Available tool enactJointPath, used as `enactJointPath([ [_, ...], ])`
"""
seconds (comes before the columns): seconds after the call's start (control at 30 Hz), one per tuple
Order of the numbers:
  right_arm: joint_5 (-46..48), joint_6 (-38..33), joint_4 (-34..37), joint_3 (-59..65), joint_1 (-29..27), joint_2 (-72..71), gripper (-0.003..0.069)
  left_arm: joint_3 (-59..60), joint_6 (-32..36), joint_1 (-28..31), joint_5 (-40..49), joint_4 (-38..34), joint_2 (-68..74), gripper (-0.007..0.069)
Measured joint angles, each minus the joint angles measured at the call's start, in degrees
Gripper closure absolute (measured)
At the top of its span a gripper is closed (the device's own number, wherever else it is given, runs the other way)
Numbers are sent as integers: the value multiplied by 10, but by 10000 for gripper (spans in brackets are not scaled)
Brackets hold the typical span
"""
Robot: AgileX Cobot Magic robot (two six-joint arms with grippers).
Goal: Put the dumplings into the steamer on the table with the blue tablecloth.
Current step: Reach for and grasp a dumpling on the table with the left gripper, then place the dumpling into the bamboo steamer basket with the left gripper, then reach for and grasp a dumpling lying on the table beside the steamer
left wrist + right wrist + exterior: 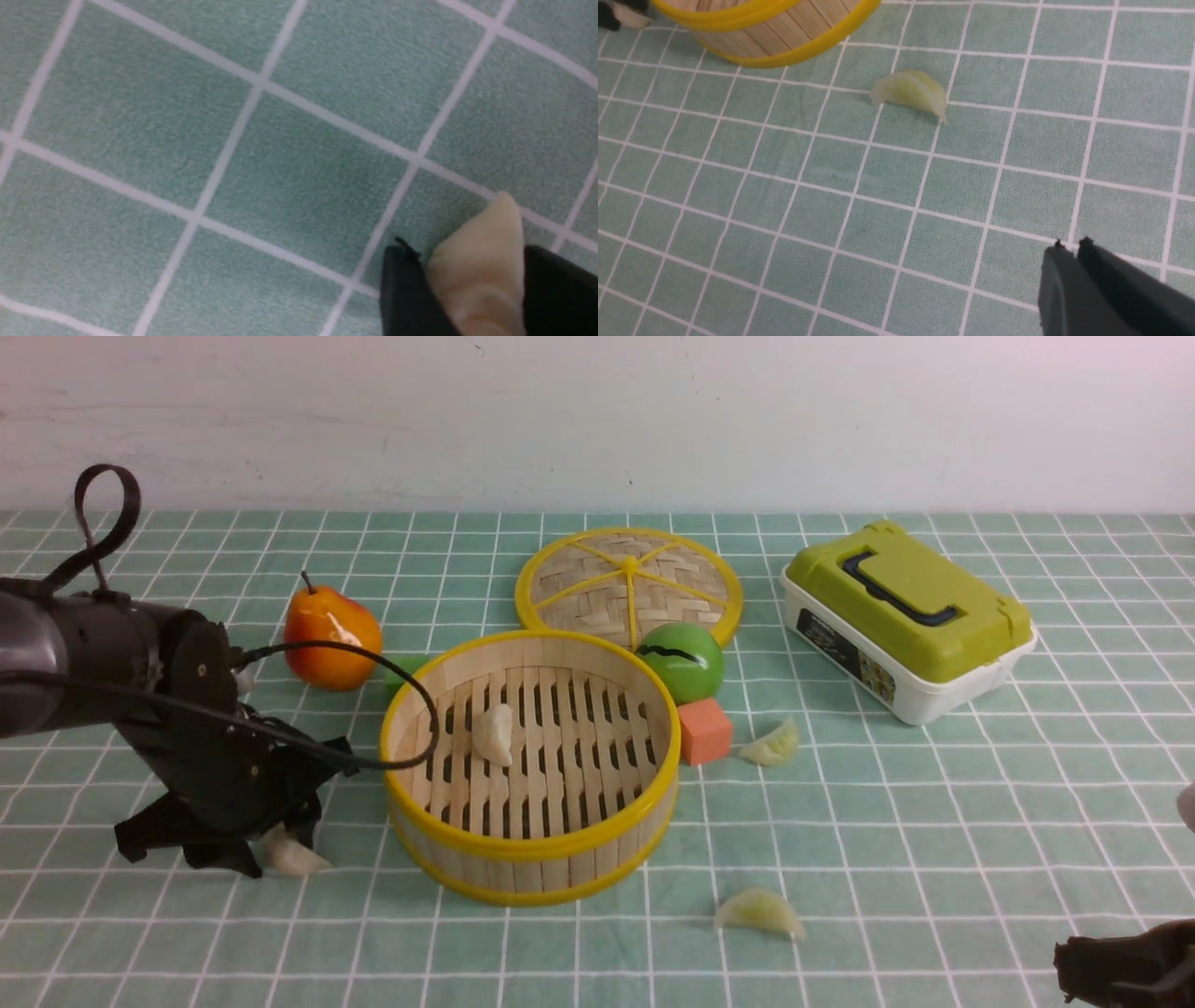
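The steamer (532, 845) stands mid-table on the blue tablecloth (887, 859), with one whitish dumpling (495, 733) lying on its slats. Left of the steamer, my left gripper (271, 859) is down at the cloth, closing on a second whitish dumpling (294, 857). In the left wrist view that dumpling (481, 275) fills the gap of the left gripper (469, 254), touching both black fingers. Two pale yellow-green dumplings lie loose, one (770, 744) right of the steamer and one (758, 910) in front of it. My right gripper (1069, 966) hangs shut and empty at the near right, seen as (1071, 245), well short of the front dumpling (910, 91).
A flat woven lid (630, 583) lies behind the steamer. A green ball (686, 661) and an orange cube (705, 730) crowd its right side, a pear (331, 635) and a green cube (401, 672) its left. A green-lidded box (910, 616) stands at the back right.
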Motion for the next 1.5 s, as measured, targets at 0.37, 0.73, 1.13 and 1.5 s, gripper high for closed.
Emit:
enactJointPath([
  [0.37, -1, -9, 1, 0, 0, 0, 618, -197, 187, -41, 110, -99, -65, 439],
  [0.73, -5, -12, 3, 5, 0, 0, 617, -343, 258, -167, 75, -84, 104, 439],
  [1.13, -5, -17, 3, 6, 0, 0, 607, -400, 258, -184, 137, -30, 174, 190],
  [1.5, 43, -26, 36, -55, 4, 71, 467, -456, 258, -184, 272, -21, -65, 297],
])
